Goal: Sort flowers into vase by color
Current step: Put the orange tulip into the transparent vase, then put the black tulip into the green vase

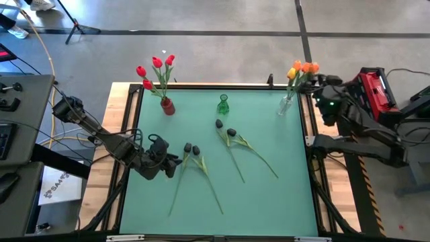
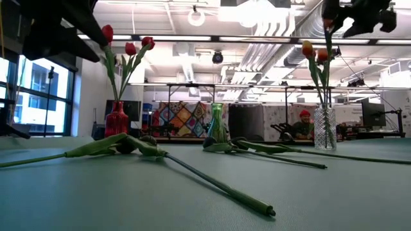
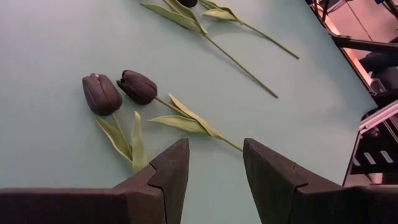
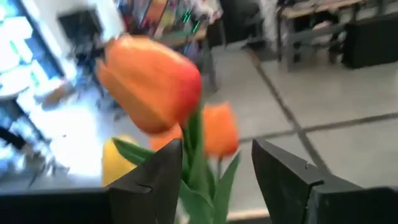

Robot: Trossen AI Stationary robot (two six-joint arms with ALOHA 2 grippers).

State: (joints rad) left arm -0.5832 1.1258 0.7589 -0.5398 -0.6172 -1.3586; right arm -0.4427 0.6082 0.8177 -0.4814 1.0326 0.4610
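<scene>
We note left gripper (image 1: 176,160) half open, empty; black tulips (image 1: 191,149) lie at its 3 o'clock, stems trailing toward 5. Right gripper (image 1: 316,82) open, empty.

I work in what looks like a big open lab or workshop hall: above me runs a white ceiling (image 2: 257,25) with bare ducts and strip lights, and under my table (image 1: 222,195) lies a grey concrete floor (image 1: 201,17) marked with dark lines. Across the room I see tall windows (image 2: 38,96), a colourful patterned panel (image 2: 183,120), and a person (image 2: 303,125) sitting at a desk with screens, while cables and a stand's legs (image 1: 74,27) sit on the floor near me.
</scene>
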